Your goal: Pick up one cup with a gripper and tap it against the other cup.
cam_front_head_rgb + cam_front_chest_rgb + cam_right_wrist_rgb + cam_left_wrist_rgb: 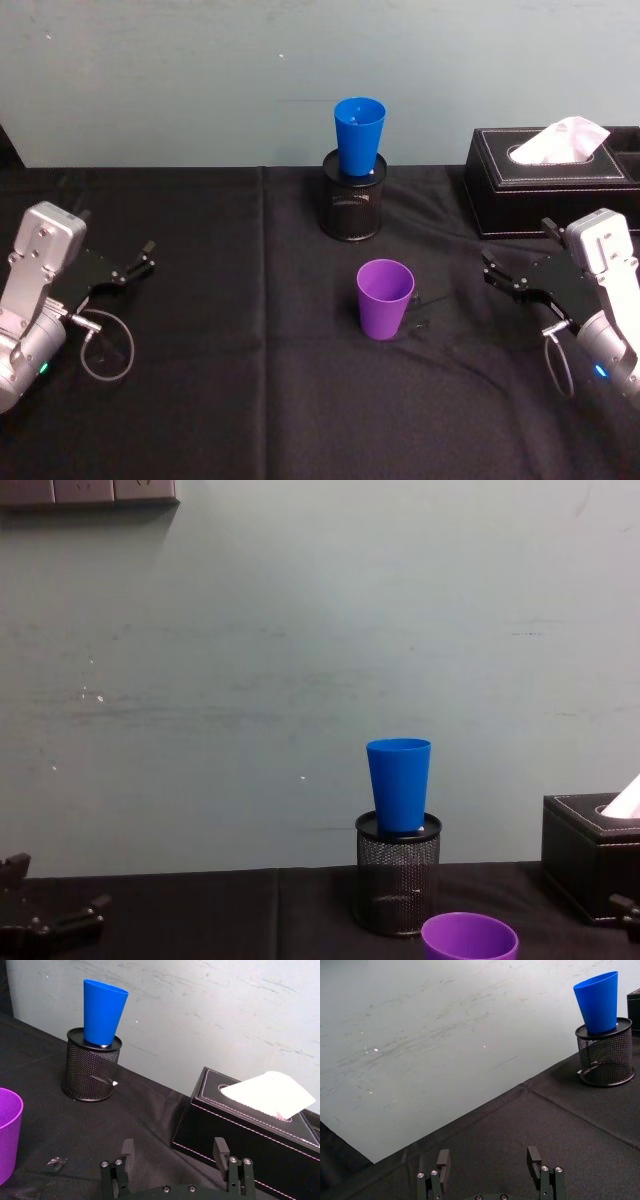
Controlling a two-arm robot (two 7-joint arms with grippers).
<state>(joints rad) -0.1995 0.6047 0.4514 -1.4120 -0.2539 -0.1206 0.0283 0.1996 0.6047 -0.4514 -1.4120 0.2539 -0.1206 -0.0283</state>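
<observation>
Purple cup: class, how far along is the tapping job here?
Done: nothing yet. The purple cup stands ungripped on the black cloth; the blue cup stands atop the mesh pen holder. In hand: nothing; the left end effector and right end effector are both open and empty, out at the sides. To do: grasp one cup, lift it, tap it against the other.

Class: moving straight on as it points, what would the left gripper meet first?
Likely only the wall: the left gripper faces bare black cloth, with the blue cup off to one side.
</observation>
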